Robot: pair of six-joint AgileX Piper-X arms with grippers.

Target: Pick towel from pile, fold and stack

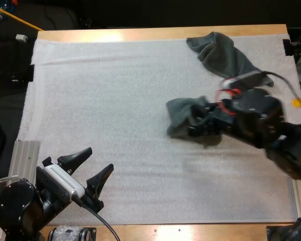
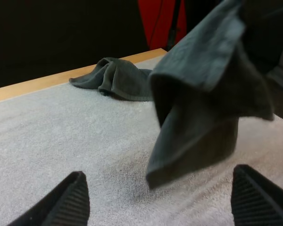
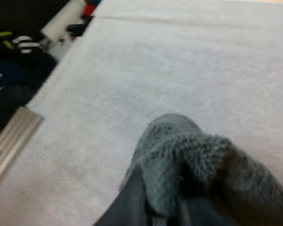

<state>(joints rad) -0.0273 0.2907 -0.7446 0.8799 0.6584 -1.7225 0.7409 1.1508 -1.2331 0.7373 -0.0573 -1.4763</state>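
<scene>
- Looking at where stuff sits: our right gripper [image 1: 199, 124] is clenched on a bunched end of the lifted towel [image 1: 181, 116], over the right half of the mat [image 1: 115, 100].
- In the left wrist view that towel hangs in loose folds, and its lowest corner looks well clear of the mat. We'd call it picked but not spread out yet.
- The crumpled towel [image 1: 218, 52] lies at the far right of the mat, near the counter [image 1: 140, 34] edge, well apart from the left arm.
- Our left gripper [image 1: 93, 168] sits near left, fingers spread and holding nothing.
- The bit that matters: the lifted towel is far and to the right of the left gripper, with bare mat between them. Its free end trails left from the right gripper toward the middle, so its long axis runs roughly left to right.
- We reckon the right arm has to lay it flat first. The left gripper can then go for that leftward free edge, since it's the nearer one to it.
</scene>
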